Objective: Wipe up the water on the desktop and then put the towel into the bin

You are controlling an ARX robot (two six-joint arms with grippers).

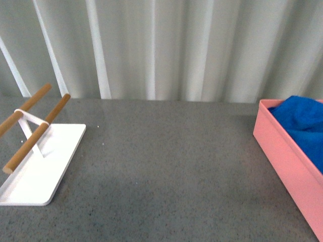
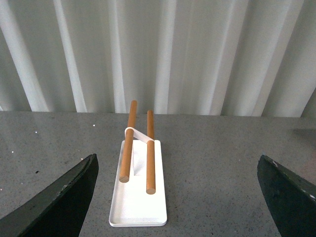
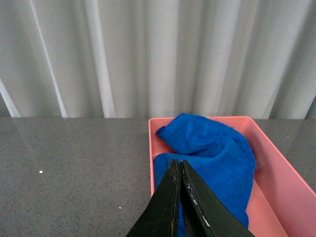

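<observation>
The blue towel (image 1: 303, 123) lies crumpled inside the salmon-pink bin (image 1: 282, 161) at the right edge of the dark grey speckled desktop (image 1: 161, 166). In the right wrist view the towel (image 3: 217, 153) fills much of the bin (image 3: 276, 182), and my right gripper (image 3: 178, 165) hovers above the bin's near wall, shut with nothing between its fingers. My left gripper (image 2: 177, 170) is open, its dark fingers (image 2: 69, 192) wide apart above the desktop (image 2: 212, 168). No water shows on the desktop. Neither arm appears in the front view.
A flat white tray (image 1: 45, 166) with two wooden rods (image 1: 38, 131) stands at the left of the desktop; the same tray (image 2: 138, 207) lies ahead of my left gripper. A white pleated curtain (image 1: 166, 45) closes off the back.
</observation>
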